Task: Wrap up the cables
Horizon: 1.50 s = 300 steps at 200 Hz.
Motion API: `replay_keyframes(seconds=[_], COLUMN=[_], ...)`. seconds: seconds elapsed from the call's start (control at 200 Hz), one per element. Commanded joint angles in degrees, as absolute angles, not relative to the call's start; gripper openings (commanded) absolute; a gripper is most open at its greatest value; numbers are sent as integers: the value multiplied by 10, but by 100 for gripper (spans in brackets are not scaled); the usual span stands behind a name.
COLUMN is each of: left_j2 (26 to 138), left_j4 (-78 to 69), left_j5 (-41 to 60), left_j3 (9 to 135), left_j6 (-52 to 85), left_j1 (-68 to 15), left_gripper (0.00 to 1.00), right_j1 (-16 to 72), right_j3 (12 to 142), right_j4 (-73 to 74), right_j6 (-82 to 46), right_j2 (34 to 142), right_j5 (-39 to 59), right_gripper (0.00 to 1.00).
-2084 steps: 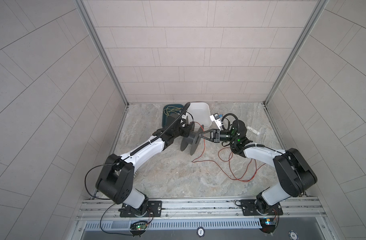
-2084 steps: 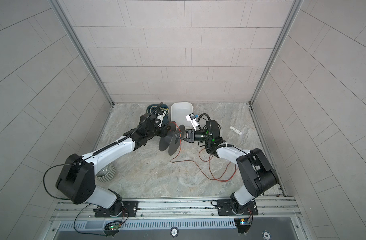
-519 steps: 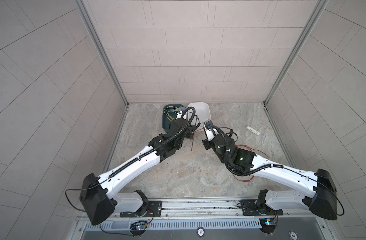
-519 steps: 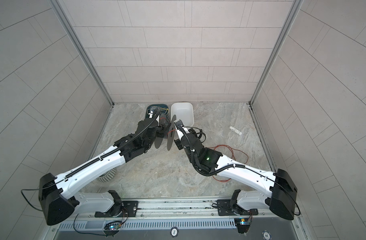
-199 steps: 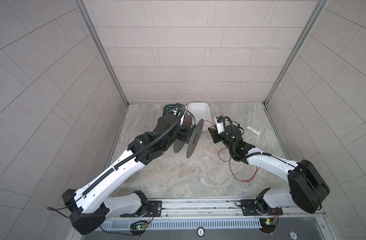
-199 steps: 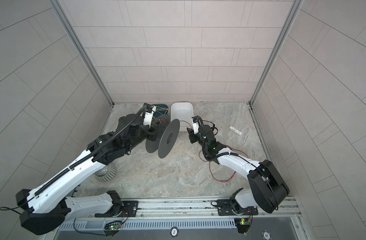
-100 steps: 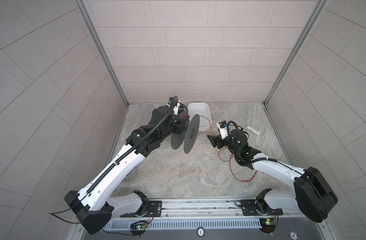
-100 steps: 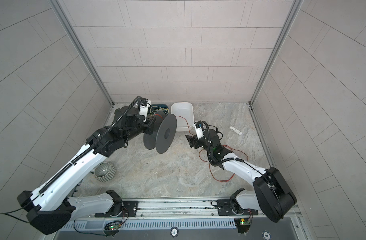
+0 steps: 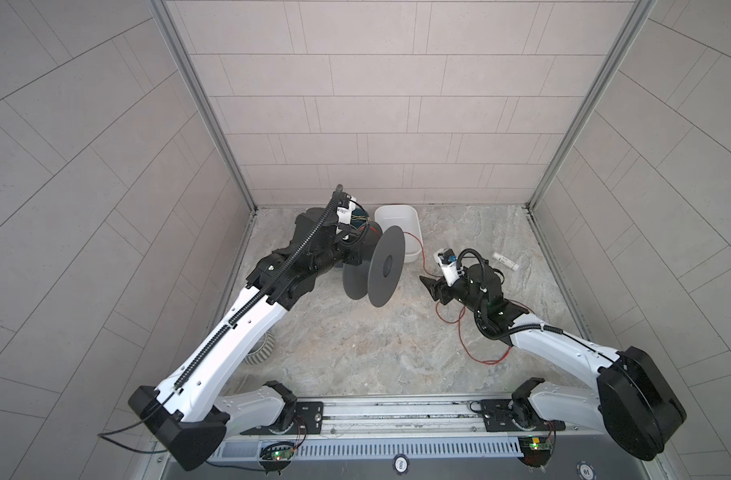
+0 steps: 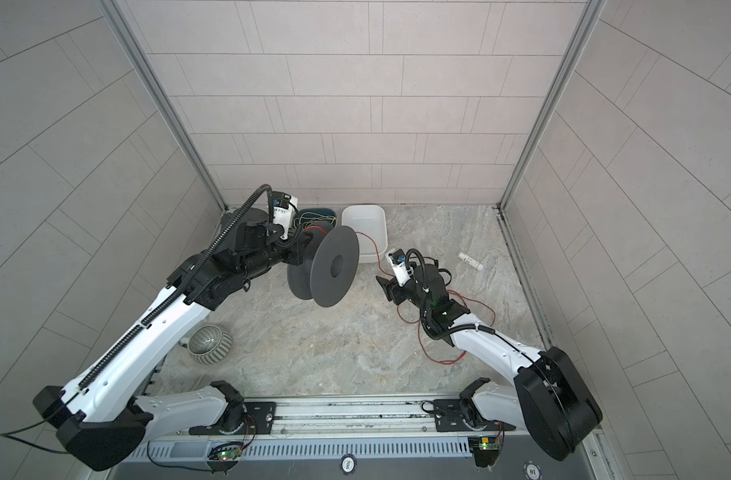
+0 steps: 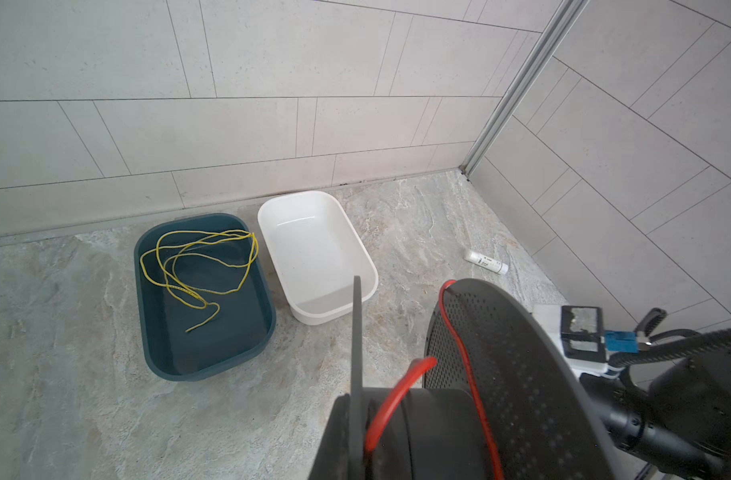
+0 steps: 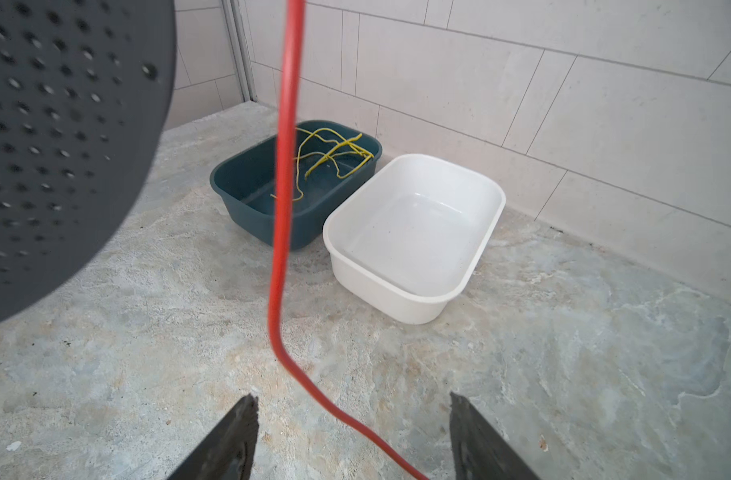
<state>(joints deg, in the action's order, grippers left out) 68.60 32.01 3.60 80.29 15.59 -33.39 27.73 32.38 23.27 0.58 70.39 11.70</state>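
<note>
**Red wire [image 12: 278, 249] passes between parted right fingers**

From the raised spool's [image 9: 386, 266] rim the red wire runs rightward and lies lengthwise inside the right gripper [image 12: 351, 411]. The fingers stand apart, unclamped, with slack looped on the floor. The left gripper [image 9: 355, 253] stays clamped on the spool.

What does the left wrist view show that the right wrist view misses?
Only left wrist: a small white tube on the floor, and red wire wound on the hub of the perforated spool. Only right wrist: the open right hand, that wire running between its fingers. Both: spool, wire, the teal tub holding yellow wire, the white tub.
</note>
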Motion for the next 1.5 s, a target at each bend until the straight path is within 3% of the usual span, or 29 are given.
replay_keyframes(seconds=[0.0,0.505,0.671,0.801,0.941,1.241,1.496], left_j2=[673,675,676,677,678,680,660], left_j4=[287,271,260,246,229,105,-19], left_j5=[47,67,82,101,117,161,139], left_j3=[817,808,802,795,787,726,655], left_j6=[166,177,187,199,211,307,409], left_j1=[-328,-315,-301,-290,-278,-242,-215], left_gripper=[0,0,0,0,0,0,0], right_j1=[270,243,241,241,240,243,259], right_j3=[311,323,313,313,309,292,310], right_j4=[292,361,381,385,387,344,292], right_j6=[25,27,23,20,7,-76,-139], right_j2=[719,801,821,833,832,770,766], right_j5=[126,163,162,162,159,123,115], right_gripper=[68,49,35,15,0,0,0])
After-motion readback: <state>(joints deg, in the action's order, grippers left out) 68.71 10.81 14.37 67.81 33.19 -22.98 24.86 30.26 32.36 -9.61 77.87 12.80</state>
